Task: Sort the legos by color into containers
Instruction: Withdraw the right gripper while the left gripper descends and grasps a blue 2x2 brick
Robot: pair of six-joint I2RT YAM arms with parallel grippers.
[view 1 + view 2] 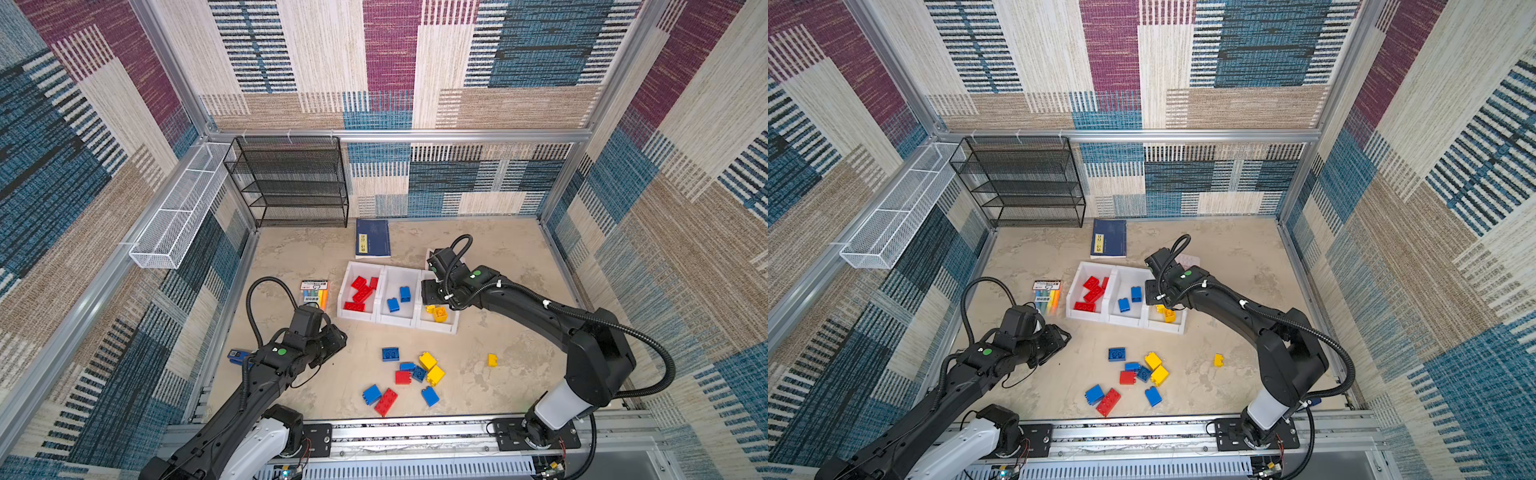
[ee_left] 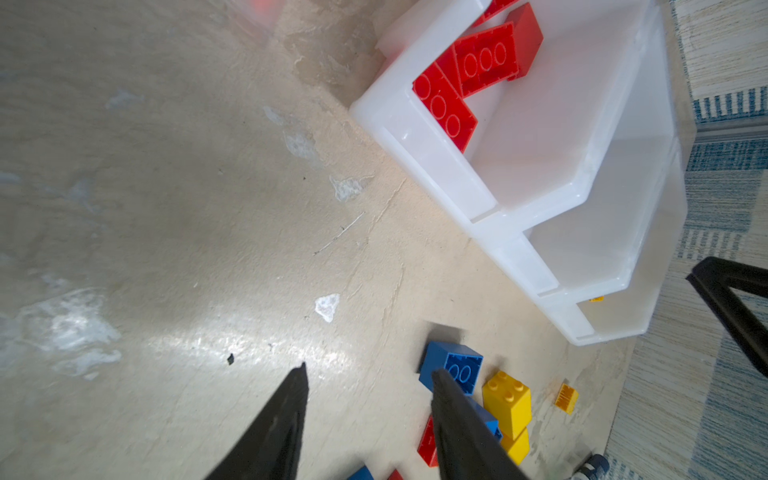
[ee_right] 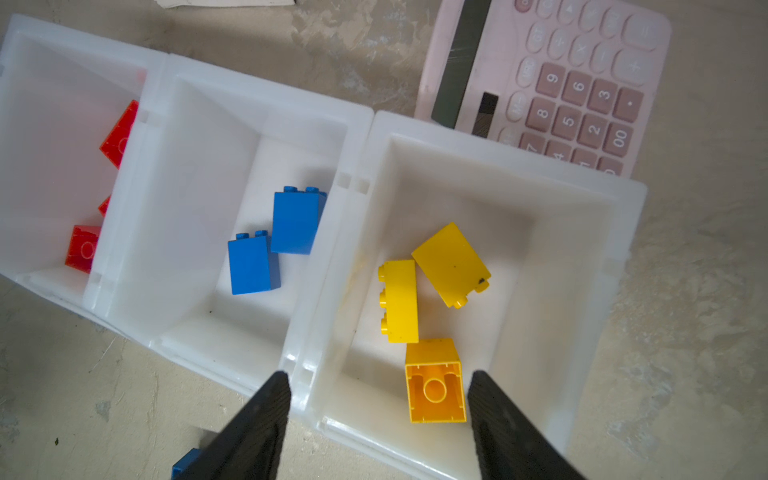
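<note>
Right wrist view shows our right gripper [image 3: 380,373] open over yellow studded plastic bricks [image 3: 434,382] in the end white plastic bin [image 3: 590,216], our left gripper [image 2: 369,367] open too, and loose bricks [image 1: 435,375] near the front edge of the table [image 1: 332,395] that look light and rigid, so we pinch flat sides.

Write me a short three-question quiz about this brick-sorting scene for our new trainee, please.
1. Multiple choice: what colour are the bricks in the middle bin? A red, B blue, C yellow.
2. True or false: the left gripper is shut on a brick.
3. Count: in the right wrist view, how many yellow bricks lie in the right-hand bin?

Key
1. B.
2. False: its jaws stand apart with nothing between them.
3. Three.
</note>
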